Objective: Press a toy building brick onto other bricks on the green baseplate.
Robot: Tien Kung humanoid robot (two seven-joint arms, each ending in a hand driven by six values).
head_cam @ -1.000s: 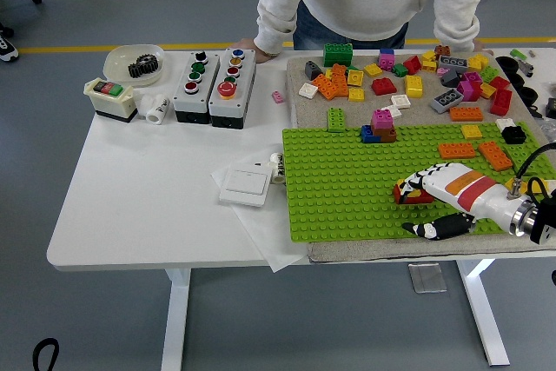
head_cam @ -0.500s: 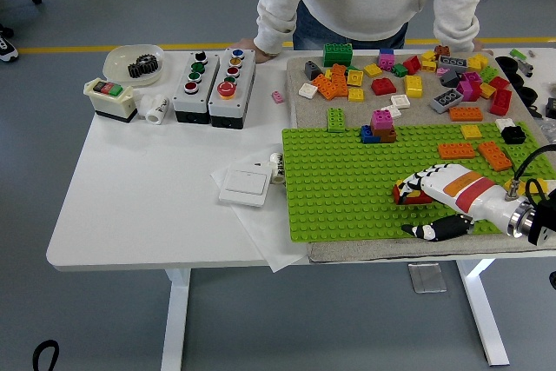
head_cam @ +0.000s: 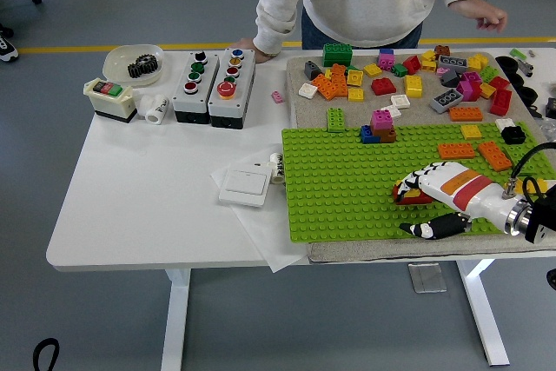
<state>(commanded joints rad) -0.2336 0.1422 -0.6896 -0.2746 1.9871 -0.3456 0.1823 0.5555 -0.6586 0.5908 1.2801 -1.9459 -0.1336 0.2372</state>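
One hand was at work, the robot's right hand (head_cam: 439, 193), reaching in from the right edge low over the green baseplate (head_cam: 347, 193). Its fingers (head_cam: 415, 182) were bent, arching down over a red brick (head_cam: 408, 195) with a bit of yellow showing at its left end, and the thumb (head_cam: 427, 230) stuck out separately on the near side, resting on the studs. Whether the hand gripped the brick or only pressed down on it, I could not tell. That brick sat on the baseplate directly under the fingertips.

Beyond the hand, toward the far edge of the plate, stood a small stack of pink, blue and brown bricks (head_cam: 380, 126), with a lone green brick (head_cam: 336, 119) to its left. Two orange bricks (head_cam: 476, 153) lay just past the wrist. Further off still, a heap of loose bricks (head_cam: 408, 76) covered the cloth mat.

Across the table a person in a pale hooded top stood with one hand (head_cam: 479, 13) lifted off the table and the other hand (head_cam: 252, 44) resting on its far edge near the button boxes (head_cam: 213, 84).
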